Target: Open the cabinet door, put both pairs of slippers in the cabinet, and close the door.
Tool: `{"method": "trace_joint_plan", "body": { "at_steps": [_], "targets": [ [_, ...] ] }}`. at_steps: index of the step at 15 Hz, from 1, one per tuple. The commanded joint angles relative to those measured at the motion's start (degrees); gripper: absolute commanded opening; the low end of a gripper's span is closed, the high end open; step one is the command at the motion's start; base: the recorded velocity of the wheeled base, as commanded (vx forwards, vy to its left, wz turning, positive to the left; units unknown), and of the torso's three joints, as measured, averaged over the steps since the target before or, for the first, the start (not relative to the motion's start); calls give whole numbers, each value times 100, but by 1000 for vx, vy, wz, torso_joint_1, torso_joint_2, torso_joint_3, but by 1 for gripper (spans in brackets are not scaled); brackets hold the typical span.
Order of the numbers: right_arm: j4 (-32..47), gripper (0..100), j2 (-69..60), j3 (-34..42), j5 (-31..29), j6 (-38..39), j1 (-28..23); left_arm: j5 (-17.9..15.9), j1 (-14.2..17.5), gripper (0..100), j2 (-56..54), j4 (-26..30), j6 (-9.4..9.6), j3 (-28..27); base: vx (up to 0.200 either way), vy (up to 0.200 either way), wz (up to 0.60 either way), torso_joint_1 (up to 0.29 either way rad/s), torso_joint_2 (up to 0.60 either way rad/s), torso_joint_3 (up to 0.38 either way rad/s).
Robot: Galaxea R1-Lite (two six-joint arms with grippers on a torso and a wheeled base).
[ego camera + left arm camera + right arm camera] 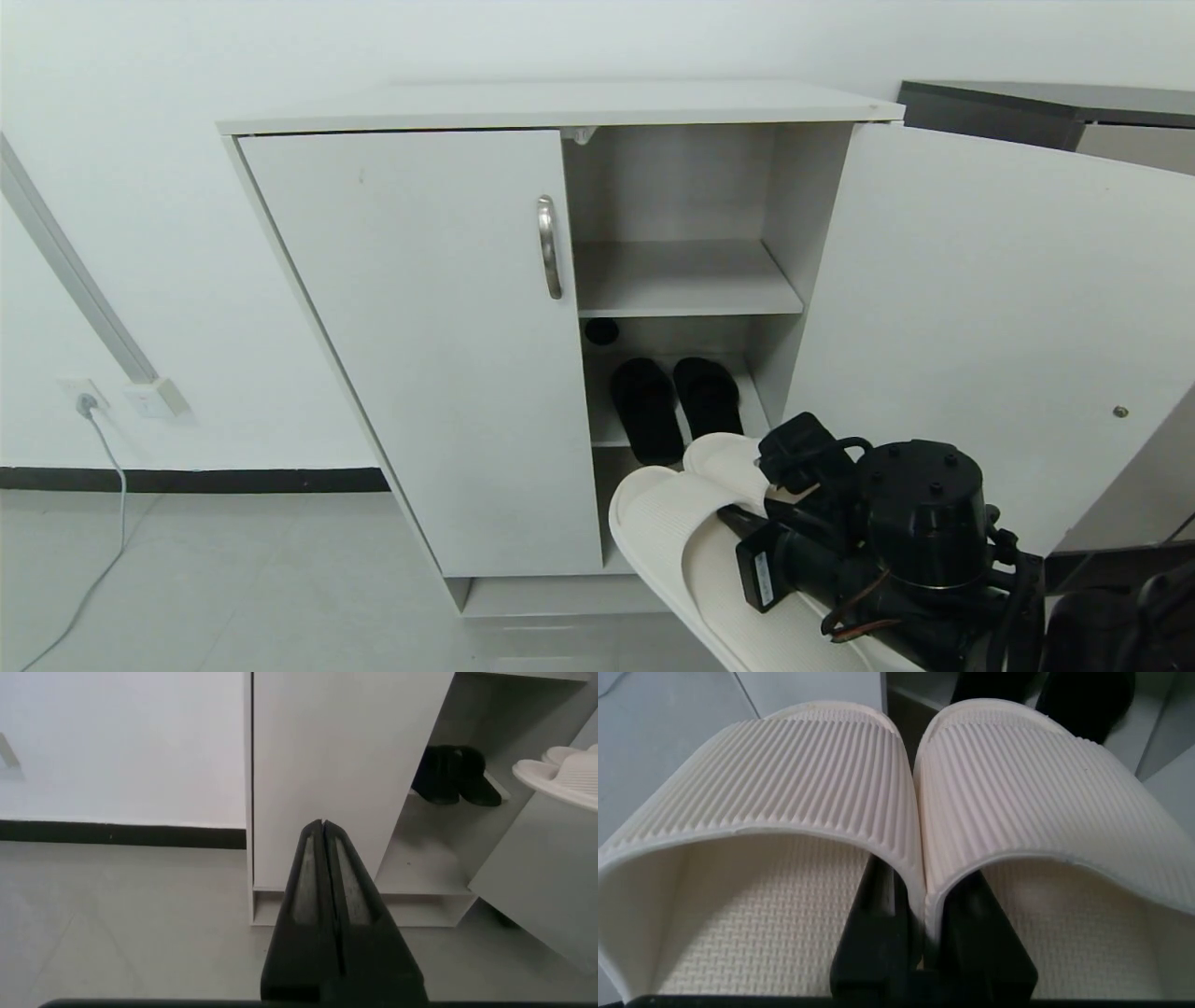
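Two pairs of slippers are in view. You will find the black slippers (674, 403) side by side on the cabinet's (560, 98) second shelf (602, 431), past the open right door (980, 317). The right gripper (923, 933) is clamped on the white slippers (672, 541) just before the opening. The left gripper (323, 873) is pressed closed, empty.

It was a bare, sparsely furnished room: plain white wall (121, 93), grey tiled floor (233, 579), black skirting strip (187, 480), white two-door cabinet (420, 355).
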Motion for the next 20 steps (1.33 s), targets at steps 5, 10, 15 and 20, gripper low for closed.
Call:
{"method": "trace_joint_plan", "body": {
  "at_steps": [5,10,15,20],
  "targets": [
    [-879,0,637,-103,-117,-132,-2,2,1,0,-1,-1,-4,1,0,0,0,0,0,0],
    [642,0,769,-1518,-1286,580,165,2,1,0,-1,-1,-4,1,0,0,0,0,0,0],
    [2778,0,725,-3232,-2473,1090,226,2,1,0,-1,-1,-4,1,0,0,0,0,0,0],
    [3384,0,716,-4146,-2860,1046,226,2,1,0,-1,-1,-4,1,0,0,0,0,0,0]
  ]
}}
